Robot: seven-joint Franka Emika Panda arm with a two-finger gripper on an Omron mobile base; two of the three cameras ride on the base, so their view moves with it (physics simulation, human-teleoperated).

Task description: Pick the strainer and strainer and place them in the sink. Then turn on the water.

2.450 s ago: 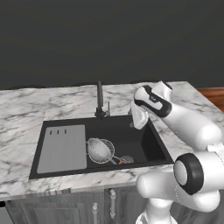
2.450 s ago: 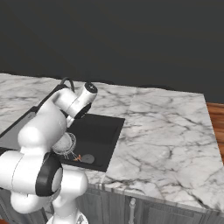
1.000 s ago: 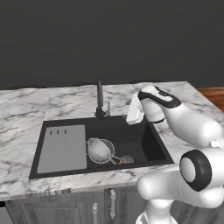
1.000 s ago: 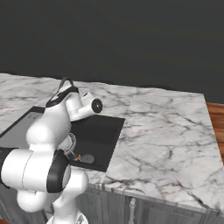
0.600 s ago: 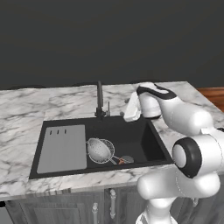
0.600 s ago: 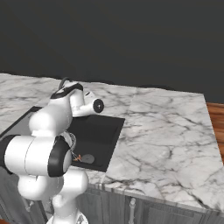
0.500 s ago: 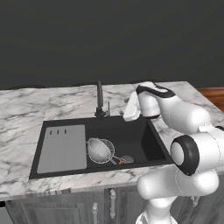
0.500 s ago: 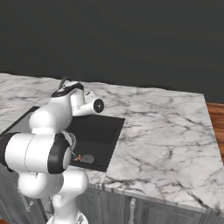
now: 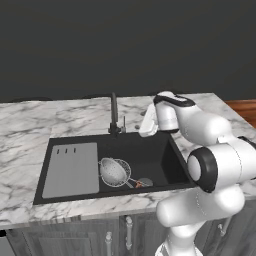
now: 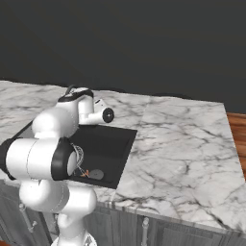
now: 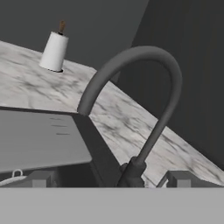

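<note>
With a strainer [image 9: 114, 171] already lying in the sink [image 9: 155, 160], the arm has turned toward the tap [image 9: 114, 113], which suggests the water step is next. No stream runs from the spout. The strainer sits on the basin floor just right of the drainboard [image 9: 71, 169], roughly below the tap, its thin handle pointing away from the drainboard toward the drain. A second strainer cannot be told apart from it.

The end effector [image 9: 146, 123] hangs over the sink's back edge, to the right of the tap and close to it but not touching; it is released, jaws spread wide, holding nothing. From the hand view, the tap [image 11: 144, 109] curves overhead and its base rises between the two fingertips [image 11: 41, 178], so the hand seems lined up on the base, where a small lever [image 9: 124, 123] stands just right of the tap.

Free room lies between the tap and the dark back wall. The marble surface [image 9: 30, 120] lies bare left of the tap, apart from a paper roll [image 11: 54, 50] well off.
</note>
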